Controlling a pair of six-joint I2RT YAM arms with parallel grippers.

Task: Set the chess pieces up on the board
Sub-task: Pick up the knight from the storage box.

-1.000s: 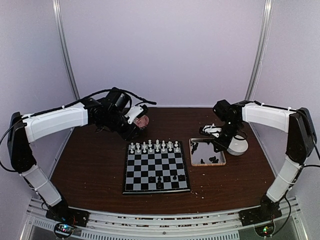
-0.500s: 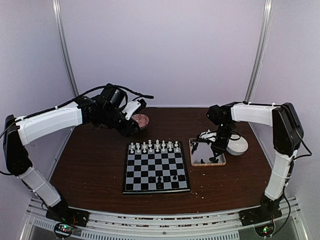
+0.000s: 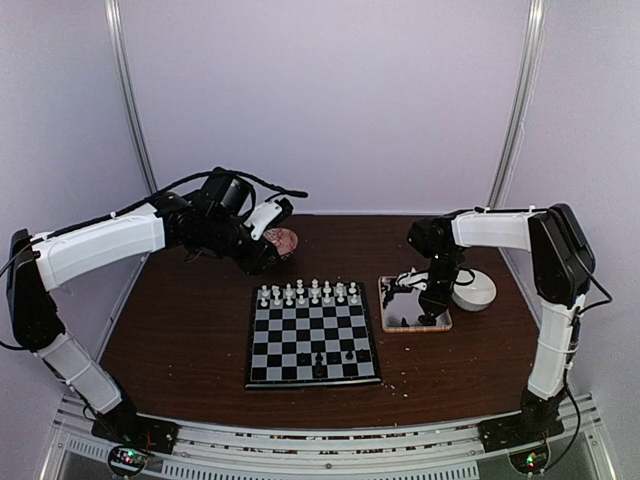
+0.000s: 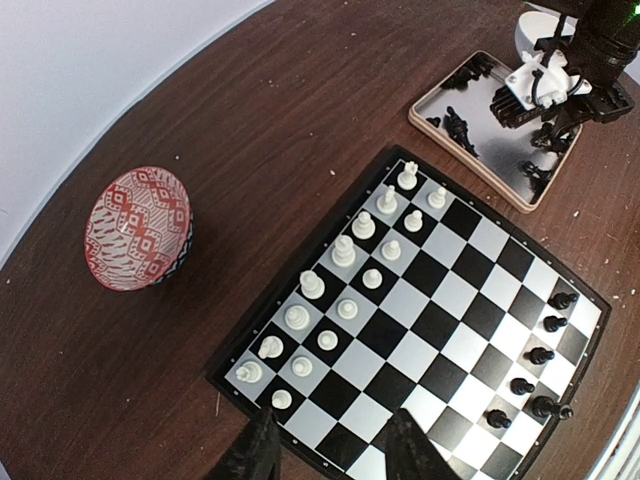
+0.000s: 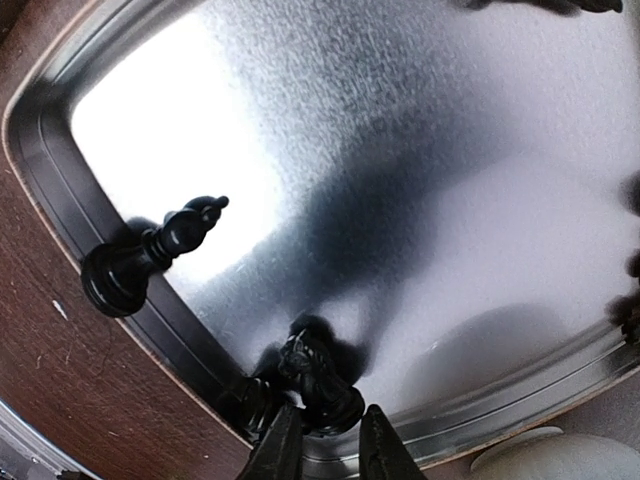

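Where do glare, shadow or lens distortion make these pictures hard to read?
Right wrist view: glare whitens the upper left of the tray, a shadow crosses its middle, the fingers are blurred. Left wrist view: the lens bows the board slightly. Top view: the chess pieces look tiny.

Brushed-metal tray (image 5: 420, 150), seemingly glossy black piece (image 5: 150, 258)

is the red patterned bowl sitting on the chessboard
No, the bowl rests on the wooden table, apart from the board.
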